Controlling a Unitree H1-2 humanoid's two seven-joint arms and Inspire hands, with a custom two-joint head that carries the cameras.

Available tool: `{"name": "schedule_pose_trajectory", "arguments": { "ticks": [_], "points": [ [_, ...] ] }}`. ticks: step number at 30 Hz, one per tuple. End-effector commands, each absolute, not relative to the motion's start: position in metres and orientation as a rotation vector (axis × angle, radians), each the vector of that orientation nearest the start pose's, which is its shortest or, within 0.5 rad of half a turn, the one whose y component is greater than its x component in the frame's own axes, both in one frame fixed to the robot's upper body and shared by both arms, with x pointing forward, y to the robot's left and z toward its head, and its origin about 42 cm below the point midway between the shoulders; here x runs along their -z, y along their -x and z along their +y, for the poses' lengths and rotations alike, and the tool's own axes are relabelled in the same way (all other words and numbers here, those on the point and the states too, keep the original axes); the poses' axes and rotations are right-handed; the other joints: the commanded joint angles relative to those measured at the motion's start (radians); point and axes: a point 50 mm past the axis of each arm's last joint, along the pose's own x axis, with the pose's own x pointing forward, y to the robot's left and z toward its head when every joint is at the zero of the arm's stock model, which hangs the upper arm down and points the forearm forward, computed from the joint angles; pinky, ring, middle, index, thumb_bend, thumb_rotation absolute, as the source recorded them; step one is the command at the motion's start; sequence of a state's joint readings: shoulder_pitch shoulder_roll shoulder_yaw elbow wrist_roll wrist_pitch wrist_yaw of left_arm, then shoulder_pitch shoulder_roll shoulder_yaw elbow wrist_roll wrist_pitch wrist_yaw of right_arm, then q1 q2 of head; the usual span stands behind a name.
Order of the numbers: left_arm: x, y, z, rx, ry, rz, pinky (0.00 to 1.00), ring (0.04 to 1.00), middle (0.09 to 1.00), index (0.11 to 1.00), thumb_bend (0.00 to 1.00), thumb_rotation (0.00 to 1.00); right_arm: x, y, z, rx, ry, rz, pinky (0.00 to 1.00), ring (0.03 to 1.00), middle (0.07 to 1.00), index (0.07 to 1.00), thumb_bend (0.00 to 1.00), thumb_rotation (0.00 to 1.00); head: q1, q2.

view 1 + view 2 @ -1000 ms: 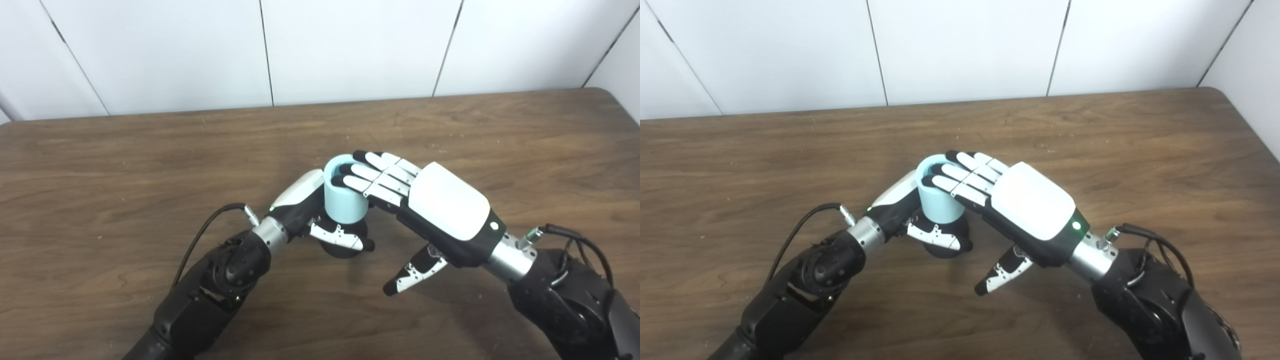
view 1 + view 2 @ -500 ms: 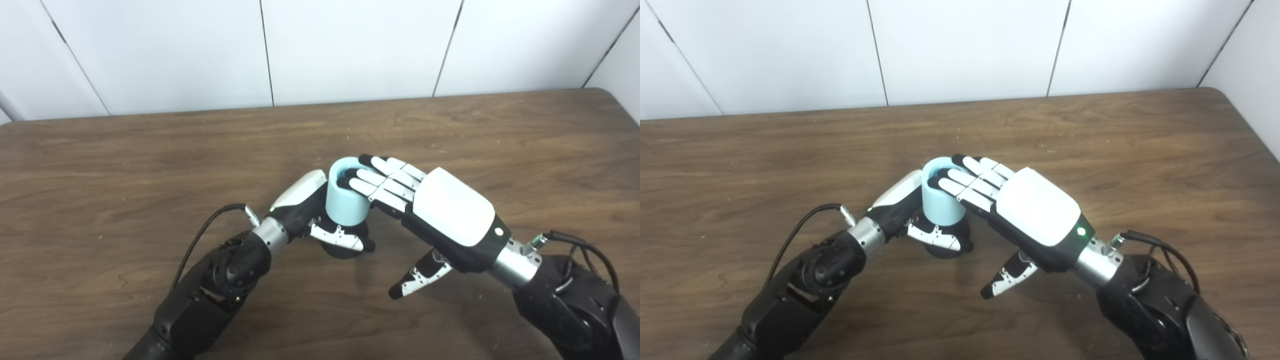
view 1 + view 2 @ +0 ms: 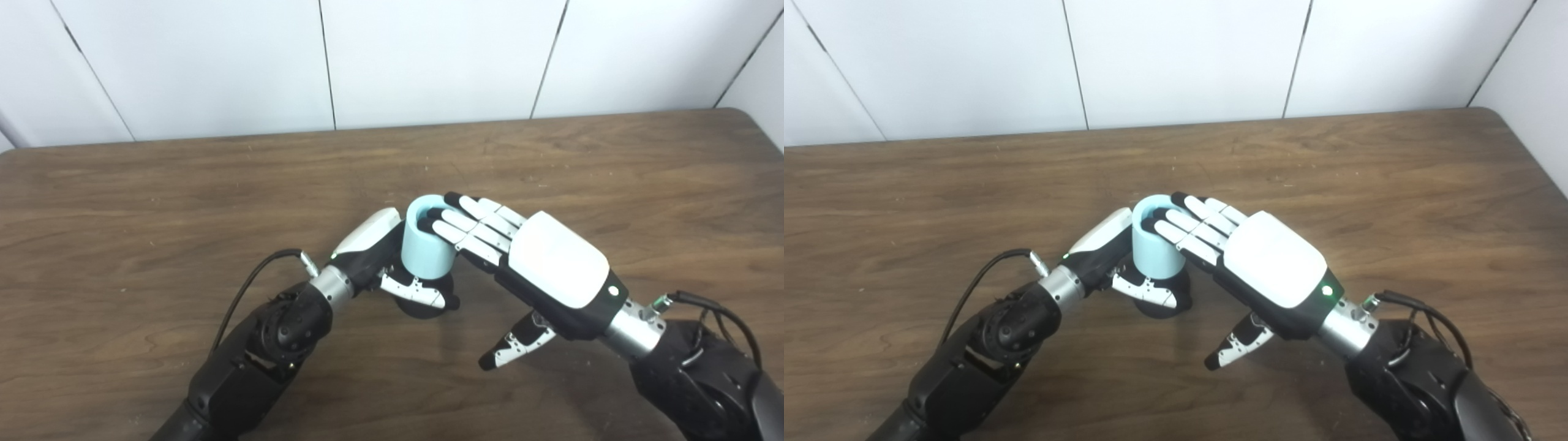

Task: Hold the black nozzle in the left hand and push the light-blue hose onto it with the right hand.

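Observation:
The light-blue hose (image 3: 424, 256), a short upright tube, sits on the black nozzle (image 3: 422, 305) at the middle of the table. My left hand (image 3: 375, 252) is shut on the nozzle, with its thumb across the front just below the hose. My right hand (image 3: 539, 260) is open. Its straight fingers (image 3: 468, 217) lie flat over the right side of the hose's top rim, and its thumb (image 3: 514, 346) hangs free below. Most of the nozzle is hidden by the hose and my left hand.
The brown wooden table (image 3: 122, 202) runs to a white panelled wall (image 3: 429, 55) at the back. Its right rear corner (image 3: 744, 116) is in view. A black cable (image 3: 251, 285) loops out beside my left wrist.
My right hand has slid a little back to the right and down, so its fingers cover less of the hose's opening. The hose and left hand have barely moved.

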State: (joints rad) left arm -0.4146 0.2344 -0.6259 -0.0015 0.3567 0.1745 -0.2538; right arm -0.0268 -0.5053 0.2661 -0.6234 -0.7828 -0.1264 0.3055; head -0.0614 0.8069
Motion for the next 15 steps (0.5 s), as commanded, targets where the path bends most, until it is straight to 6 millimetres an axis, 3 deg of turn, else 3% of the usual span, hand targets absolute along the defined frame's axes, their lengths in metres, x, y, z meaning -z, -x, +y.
{"name": "schedule_pose_trajectory", "arguments": {
  "ticks": [1,15],
  "points": [
    [-0.084,-0.307,0.112,1.004,-0.827,0.238,0.67,0.762,0.714,0.517,0.75,0.36,-0.209,-0.223,-0.234,-0.646,1.351,-0.478,0.94,0.969,0.981,0.970,0.78,0.20,-0.001,0.001],
    [-0.085,-0.307,0.112,1.009,-0.823,0.238,0.66,0.750,0.712,0.527,0.76,0.37,-0.209,-0.229,-0.222,-0.675,1.367,-0.486,0.95,0.974,0.981,0.969,0.77,0.20,0.002,0.003]
  ]
}}
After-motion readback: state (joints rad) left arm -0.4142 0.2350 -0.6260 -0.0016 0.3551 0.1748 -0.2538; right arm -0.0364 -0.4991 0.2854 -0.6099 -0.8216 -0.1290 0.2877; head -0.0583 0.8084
